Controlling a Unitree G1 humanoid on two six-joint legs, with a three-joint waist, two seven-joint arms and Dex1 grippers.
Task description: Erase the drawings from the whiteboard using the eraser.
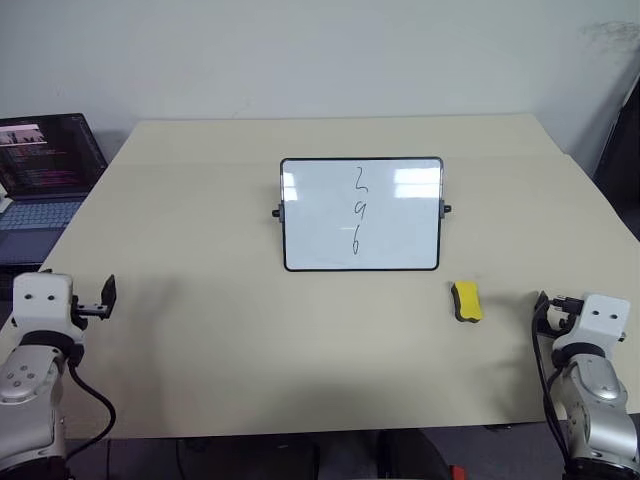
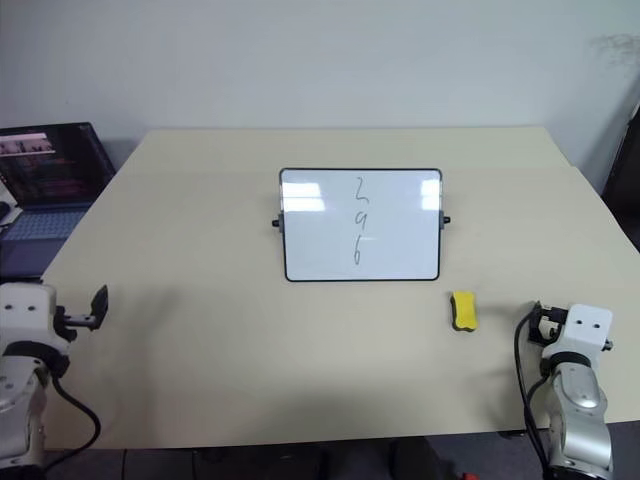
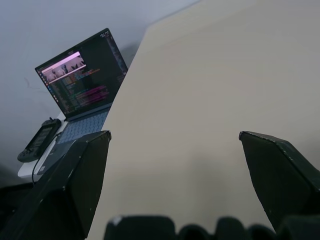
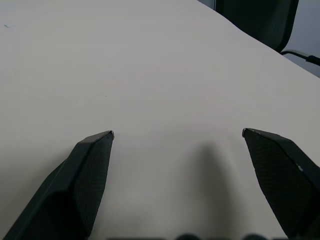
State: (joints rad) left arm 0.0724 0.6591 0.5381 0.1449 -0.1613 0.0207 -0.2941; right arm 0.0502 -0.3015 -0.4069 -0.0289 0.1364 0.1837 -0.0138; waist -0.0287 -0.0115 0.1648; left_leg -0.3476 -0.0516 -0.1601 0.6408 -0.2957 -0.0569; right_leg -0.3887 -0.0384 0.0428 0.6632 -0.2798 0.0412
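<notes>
The whiteboard (image 1: 318, 225) stands propped at the middle of the beige table (image 1: 220, 340), its black knobs on both short sides. The drawings (image 1: 359, 210), three thin black digits in a column, run down its centre. The yellow eraser (image 1: 466, 301) lies flat on the table in front of the board's right corner. My left gripper (image 1: 106, 296) hovers open at the table's near left edge, far from the board, with nothing between its fingers (image 3: 90, 165). Over the near right edge my right gripper (image 1: 547, 307) is open and empty too, a short way right of the eraser; its fingers (image 4: 92, 165) are spread wide.
An open laptop (image 1: 45, 160) sits off the table's left side, with a small dark handheld device (image 3: 40, 140) beside it. A dark chair (image 4: 255, 20) stands beyond the table's right edge. A pale wall lies behind the table.
</notes>
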